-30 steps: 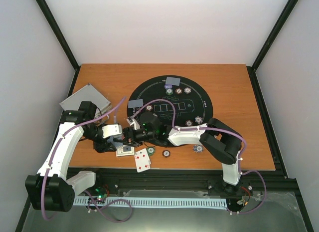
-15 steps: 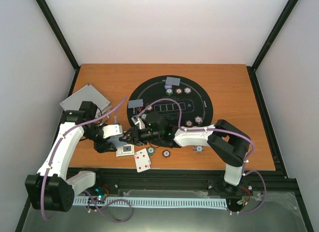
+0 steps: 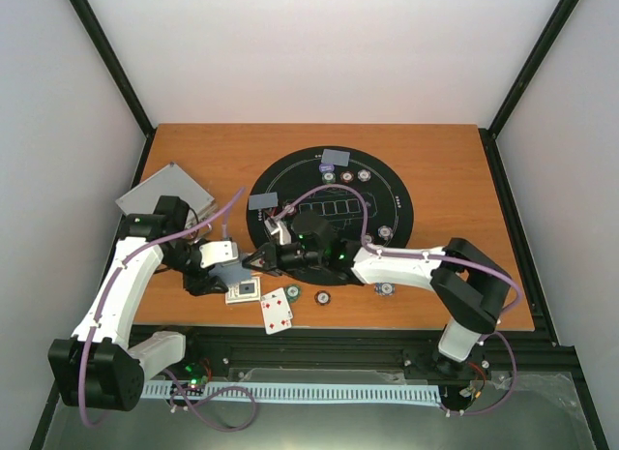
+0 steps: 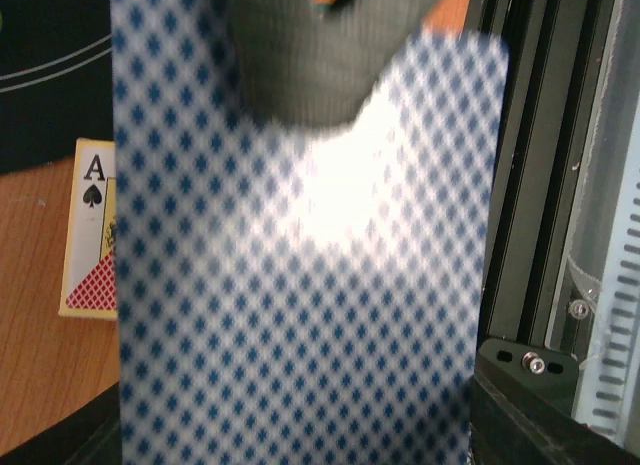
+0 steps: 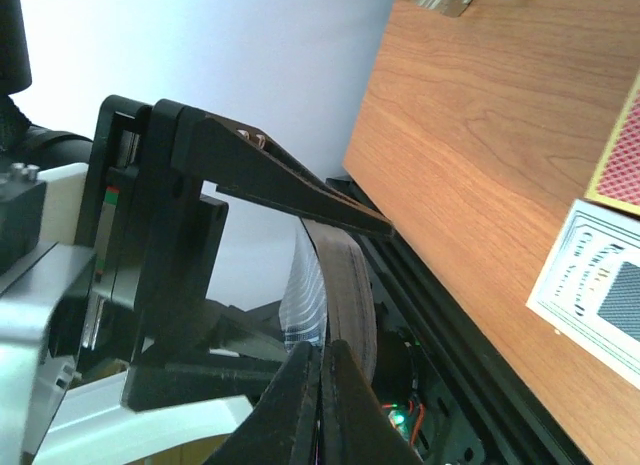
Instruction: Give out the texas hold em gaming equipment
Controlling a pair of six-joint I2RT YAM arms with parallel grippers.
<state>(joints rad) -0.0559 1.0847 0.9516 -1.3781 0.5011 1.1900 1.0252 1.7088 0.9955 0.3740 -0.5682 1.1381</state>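
My left gripper [image 3: 228, 273] holds a deck of playing cards [image 3: 235, 272] just above the table's near left part. In the right wrist view the deck [image 5: 347, 285] shows edge-on under the left gripper's black finger [image 5: 290, 185]. My right gripper [image 3: 257, 262] reaches in from the right, shut on the edge of the deck's top card [image 5: 303, 290]; its jaws [image 5: 322, 360] have almost no gap. That card's blue-checked back [image 4: 300, 285] fills the left wrist view and leaves the left fingers showing at the bottom corners. Striped poker chips [image 3: 346, 176] and two grey-backed cards [image 3: 336, 159] lie on the mat.
The round black mat [image 3: 397, 184] covers the table's middle. A card box [image 3: 244, 292] and a face-up red-pip card [image 3: 277, 311] lie near the front edge, with loose chips [image 3: 322, 297] beside them. The silver case [image 3: 164, 192] sits at the left. A black rail [image 4: 540, 185] borders the table.
My right arm has drawn back slightly to the right from the deck, and its jaws have gone from open to shut on the top card. The left arm has held still.
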